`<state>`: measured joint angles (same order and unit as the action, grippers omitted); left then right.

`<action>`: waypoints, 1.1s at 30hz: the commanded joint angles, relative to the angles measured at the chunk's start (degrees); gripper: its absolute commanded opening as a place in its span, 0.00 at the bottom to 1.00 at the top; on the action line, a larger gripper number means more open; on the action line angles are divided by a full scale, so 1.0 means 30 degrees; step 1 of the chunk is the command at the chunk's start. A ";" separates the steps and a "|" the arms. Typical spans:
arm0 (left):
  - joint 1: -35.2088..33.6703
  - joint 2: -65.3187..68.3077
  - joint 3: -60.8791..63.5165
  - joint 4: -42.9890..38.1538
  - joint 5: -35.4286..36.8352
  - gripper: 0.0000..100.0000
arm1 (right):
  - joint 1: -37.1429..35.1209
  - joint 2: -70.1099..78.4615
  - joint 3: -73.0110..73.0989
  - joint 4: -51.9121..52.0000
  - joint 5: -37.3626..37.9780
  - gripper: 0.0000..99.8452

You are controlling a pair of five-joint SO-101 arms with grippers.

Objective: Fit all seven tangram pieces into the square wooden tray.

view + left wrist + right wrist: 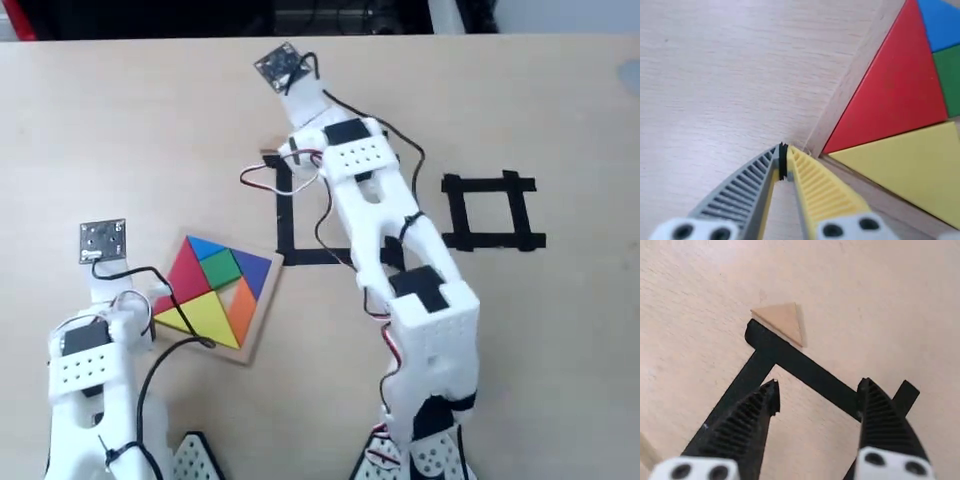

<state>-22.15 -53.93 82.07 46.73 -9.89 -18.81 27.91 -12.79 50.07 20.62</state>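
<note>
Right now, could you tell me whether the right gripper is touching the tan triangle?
Apart. In the right wrist view the open right gripper sits short of the tan triangle, with black tape between them.

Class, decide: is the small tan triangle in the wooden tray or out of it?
Out. The tan triangle lies on the table at a black tape corner, away from the wooden tray.

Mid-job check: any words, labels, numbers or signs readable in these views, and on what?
No readable text anywhere.
Tangram pieces in the wooden tray: plain colours, no print.
Tan triangle at a tape corner: blank.
Black tape squares: bare lines, no writing.
Small square board beside the tray: marks too small to read.
</note>
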 commanded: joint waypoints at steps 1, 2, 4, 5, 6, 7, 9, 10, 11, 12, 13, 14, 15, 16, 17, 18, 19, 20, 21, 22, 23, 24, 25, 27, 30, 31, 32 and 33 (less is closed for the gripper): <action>0.0190 -0.0117 -0.0542 -0.0352 0.0088 0.03 | -0.0527 0.0513 -0.2300 0.0234 0.1436 0.24; 0.0190 -0.0117 -0.0542 -0.0352 0.0088 0.03 | -0.0938 0.0689 -0.2300 0.0117 0.1436 0.24; 0.0190 -0.0117 -0.0542 -0.0352 0.0088 0.03 | -0.1934 0.1245 -0.2212 -0.0762 0.1436 0.24; 0.0161 -0.0117 -0.0542 -0.0352 0.0088 0.03 | -0.2286 0.1656 -0.2212 -0.1436 0.1319 0.24; 0.0103 -0.0117 -0.0542 -0.0322 0.0088 0.03 | -0.2491 0.2154 -0.2300 -0.2256 0.1289 0.24; 0.0103 -0.0117 -0.0542 -0.0322 0.0088 0.03 | -0.2520 0.2681 -0.2388 -0.3253 0.1260 0.24; 0.0044 -0.0117 -0.0542 -0.0264 0.0088 0.03 | -0.2286 0.3766 -0.2974 -0.4864 0.0733 0.24; 0.0044 -0.0117 -0.0542 -0.0234 0.0088 0.03 | -0.2110 0.4293 -0.3385 -0.5245 0.0059 0.24; 0.0044 -0.0117 -0.0542 -0.0234 0.0088 0.03 | -0.2022 0.4762 -0.3912 -0.5304 -0.0733 0.24; 0.0044 -0.0117 -0.0542 -0.0234 0.0088 0.03 | -0.2022 0.5231 -0.4527 -0.5275 -0.1524 0.24; 0.0073 -0.0117 -0.0542 -0.0234 0.0088 0.03 | -0.2022 0.5612 -0.5026 -0.5245 -0.2227 0.24; 0.0103 -0.0117 -0.0542 -0.0234 0.0088 0.03 | -0.2022 0.5963 -0.5524 -0.5245 -0.2872 0.24; 0.0103 -0.0117 -0.0542 -0.0205 0.0088 0.03 | -0.1993 0.6286 -0.6051 -0.5245 -0.3516 0.24; 0.0103 -0.0117 -0.0542 -0.0205 0.0088 0.03 | -0.1993 0.6579 -0.6462 -0.5275 -0.4190 0.24; 0.0103 -0.0117 -0.0542 -0.0205 0.0088 0.03 | -0.2022 0.6813 -0.6755 -0.5275 -0.4835 0.24; 0.0103 -0.0117 -0.0542 -0.0205 0.0088 0.03 | -0.2022 0.7048 -0.7018 -0.5275 -0.5392 0.24; 0.0103 -0.0117 -0.0542 -0.0205 0.0088 0.03 | -0.2022 0.7282 -0.7282 -0.5275 -0.5919 0.24; 0.0073 -0.0117 -0.0542 -0.0205 0.0088 0.03 | -0.2022 0.7546 -0.7458 -0.5275 -0.6300 0.24; 0.0044 -0.0117 -0.0542 -0.0205 0.0088 0.03 | -0.2022 0.7897 -0.7634 -0.5275 -0.6359 0.24; 0.0044 -0.0117 -0.0542 -0.0176 0.0088 0.03 | -0.2022 0.8249 -0.7751 -0.5275 -0.6037 0.24; 0.0044 -0.0117 -0.0542 -0.0176 0.0088 0.03 | -0.2022 0.8513 -0.7897 -0.5275 -0.5685 0.24; 0.0044 -0.0117 -0.0542 -0.0176 0.0088 0.03 | -0.2022 0.8718 -0.8103 -0.5275 -0.5480 0.22; 0.0044 -0.0117 -0.0542 -0.0176 0.0088 0.03 | -0.2022 0.8835 -0.8366 -0.5275 -0.5363 0.19; 0.0044 -0.0117 -0.0542 -0.0176 0.0088 0.03 | -0.2022 0.9040 -0.8601 -0.5275 -0.5304 0.12; 0.0044 -0.0117 -0.0542 -0.0176 0.0088 0.03 | -0.2022 0.9685 -0.8806 -0.5333 -0.5011 0.04; 0.0044 -0.0117 -0.0513 -0.0147 0.0088 0.03 | -0.2022 0.9714 -0.8894 -0.5245 -0.4601 0.04; 0.0044 -0.0117 -0.0513 -0.0147 0.0088 0.03 | -0.2022 0.9714 -0.8982 -0.5011 -0.4425 0.05; 0.0044 -0.0117 -0.0513 -0.0147 0.0088 0.03 | -0.2022 0.9714 -0.9070 -0.4425 -0.4308 0.06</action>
<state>-22.07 -53.93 82.07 46.73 -9.89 -25.41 57.80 -36.62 34.95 5.32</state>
